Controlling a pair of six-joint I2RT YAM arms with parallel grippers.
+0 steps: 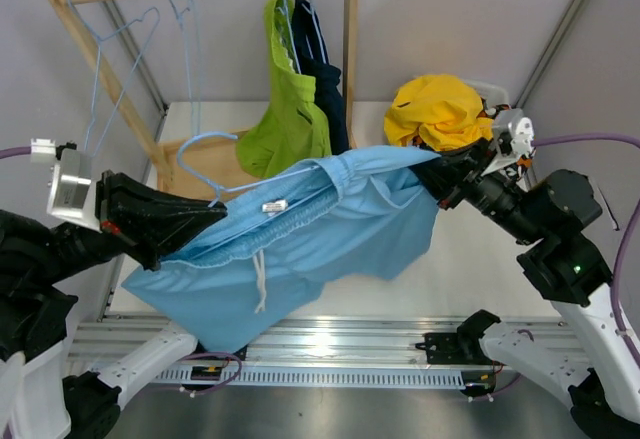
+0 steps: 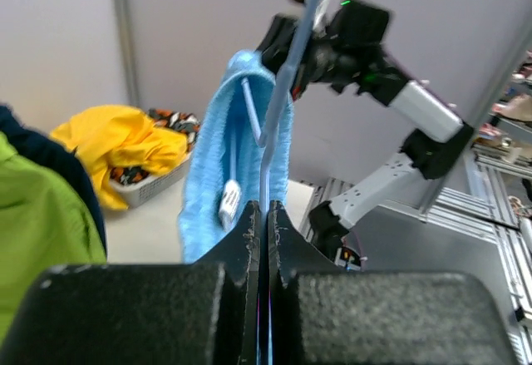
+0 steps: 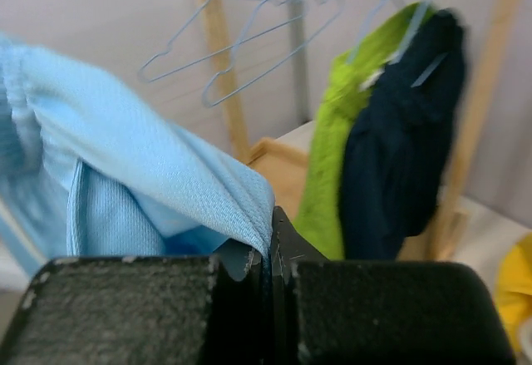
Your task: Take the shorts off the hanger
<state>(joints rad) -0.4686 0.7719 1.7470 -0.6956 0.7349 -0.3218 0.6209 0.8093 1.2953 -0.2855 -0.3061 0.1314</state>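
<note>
Hanger half inside light blue shorts; patterned shorts mostly under yellow pair

no text could be read; the small white tag on the light blue shorts was illegible.

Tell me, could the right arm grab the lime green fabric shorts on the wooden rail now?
Probably not yet: the right gripper is shut on the light blue fabric shorts. The lime green fabric shorts hang unobstructed beyond, but it must let go first.
</note>
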